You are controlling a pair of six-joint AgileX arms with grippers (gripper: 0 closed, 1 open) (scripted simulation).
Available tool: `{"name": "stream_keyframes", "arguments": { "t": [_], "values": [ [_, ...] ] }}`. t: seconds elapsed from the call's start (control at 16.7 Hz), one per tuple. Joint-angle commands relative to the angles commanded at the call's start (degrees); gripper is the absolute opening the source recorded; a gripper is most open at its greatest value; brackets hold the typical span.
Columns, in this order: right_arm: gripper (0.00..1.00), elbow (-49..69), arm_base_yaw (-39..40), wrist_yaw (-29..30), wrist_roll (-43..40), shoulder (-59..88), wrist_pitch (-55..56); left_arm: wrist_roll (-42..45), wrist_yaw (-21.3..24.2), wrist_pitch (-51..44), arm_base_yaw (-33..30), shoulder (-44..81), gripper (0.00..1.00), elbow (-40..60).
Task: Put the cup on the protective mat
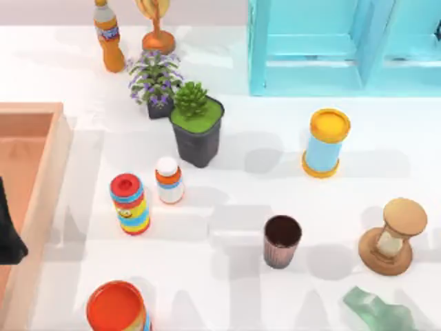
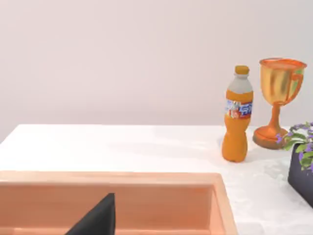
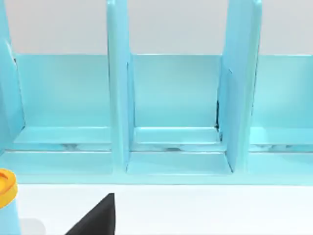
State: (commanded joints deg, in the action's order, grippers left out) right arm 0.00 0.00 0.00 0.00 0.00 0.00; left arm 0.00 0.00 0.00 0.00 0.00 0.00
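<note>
**Cup standing untouched, reach not yet begun**

Lower edge of the top view: an orange-lidded canister was noted at lower left and a pale green, irregular thing at lower right, cut by the frame. Whether the green thing was the protective mat could not be told.

The cup was found just above, lower centre-right of the frame, alone on the white table. It was upright, long axis vertical, dark mouth up, and the ribbed wall narrowed toward the base. The hourglass was seen near it to the right, and the striped canister and a small white bottle well apart to the left.

Mid-frame, the blue cylinder and two potted plants were recorded. At the upper edge were the orange bottle and the turquoise rack.

The left arm was seen at the left edge over the wooden tray, with the left gripper low above that tray. The right gripper was faced toward the rack. Whether either was spread or pressed together could not be told.

Judged: the opening step, approach to the cup, was in hand. The right arm was judged better placed. A side grasp on the ribbed wall would be called for, with the hourglass kept clear and the mat's place confirmed first.
</note>
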Motion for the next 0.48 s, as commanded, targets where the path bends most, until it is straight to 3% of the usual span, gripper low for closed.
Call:
{"name": "stream_keyframes", "arguments": {
  "t": [0.24,0.48],
  "values": [
    [1.00,1.4,1.3,-0.5,-1.3,1.7,-1.4,0.0,0.0,0.0,0.0,0.0,1.00,0.0],
    [1.00,10.5,8.4,-3.5,-7.6,12.4,-8.9,0.0,0.0,0.0,0.0,0.0,1.00,0.0]
  ]
}}
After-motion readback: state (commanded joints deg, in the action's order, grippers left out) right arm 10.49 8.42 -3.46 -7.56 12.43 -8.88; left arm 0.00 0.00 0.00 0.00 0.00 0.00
